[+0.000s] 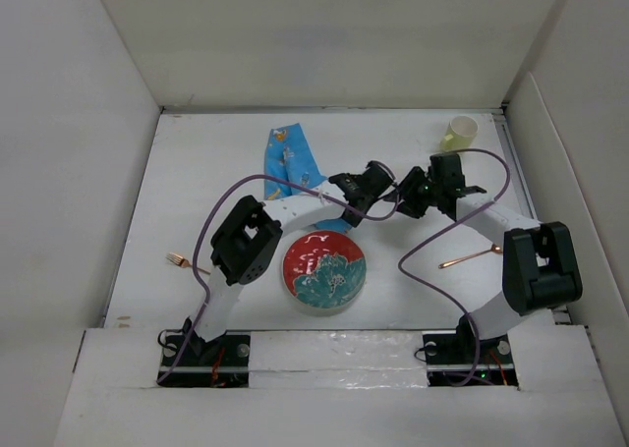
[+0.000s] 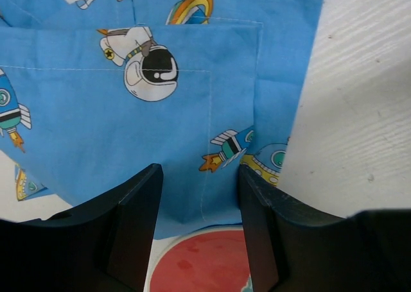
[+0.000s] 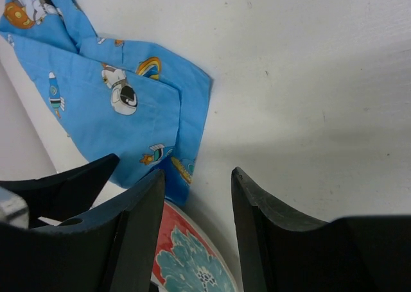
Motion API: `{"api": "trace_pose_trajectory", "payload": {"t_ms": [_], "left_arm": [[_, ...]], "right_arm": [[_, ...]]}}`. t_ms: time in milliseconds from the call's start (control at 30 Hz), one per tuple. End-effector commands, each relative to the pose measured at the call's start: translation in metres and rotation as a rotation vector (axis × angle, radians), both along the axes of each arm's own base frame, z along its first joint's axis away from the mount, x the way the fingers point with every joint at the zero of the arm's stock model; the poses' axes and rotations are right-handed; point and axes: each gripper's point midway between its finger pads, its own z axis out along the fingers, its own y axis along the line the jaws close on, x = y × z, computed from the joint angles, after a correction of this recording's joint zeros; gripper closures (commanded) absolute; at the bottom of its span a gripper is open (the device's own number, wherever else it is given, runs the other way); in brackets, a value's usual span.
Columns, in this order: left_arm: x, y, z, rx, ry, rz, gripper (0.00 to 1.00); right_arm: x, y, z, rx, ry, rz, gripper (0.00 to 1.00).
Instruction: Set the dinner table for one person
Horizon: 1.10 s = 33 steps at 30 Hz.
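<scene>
The large flat matte-white dinner table (image 1: 216, 162) fills the floor between the white walls (image 1: 79, 123) and carries everything else; the two arms reach from its near edge and meet above its middle. The blue cloth placemat (image 1: 291, 162), printed with astronauts and rockets, lies crumpled and folded on itself, running from the far centre-left down to the plate's far rim. The round red plate (image 1: 324, 270) with a teal flower pattern sits near-centre between the arm bases. The left gripper (image 2: 199, 176) hangs over the placemat's near end, jaws spread and holding nothing; the right gripper (image 3: 196, 176), just beside it, is likewise spread and empty over bare table. The pale yellow cup (image 1: 460, 133) sits at the far right corner; a copper-coloured spoon (image 1: 470, 259) lies right of the plate; a matching fork (image 1: 179, 261) lies near the left edge.
</scene>
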Motion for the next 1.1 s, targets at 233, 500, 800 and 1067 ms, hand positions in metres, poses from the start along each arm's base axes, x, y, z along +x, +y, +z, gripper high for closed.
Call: {"api": "trace_pose_trajectory", "payload": {"t_ms": [233, 500, 800, 1067], "left_arm": [[-0.011, -0.005, -0.007, -0.049, 0.042, -0.067, 0.54], [0.002, 0.004, 0.005, -0.031, -0.047, 0.013, 1.00], [0.019, 0.025, 0.098, -0.379, -0.214, 0.233, 1.00], [0.008, 0.033, 0.122, -0.543, -0.253, 0.318, 1.00]], "right_arm": [[0.024, -0.001, 0.027, 0.046, -0.086, -0.046, 0.50], [0.025, 0.003, 0.011, 0.062, -0.053, -0.037, 0.54], [0.042, 0.026, -0.033, -0.120, 0.046, 0.008, 0.63], [0.042, 0.049, -0.052, -0.286, 0.113, 0.050, 0.52]]}}
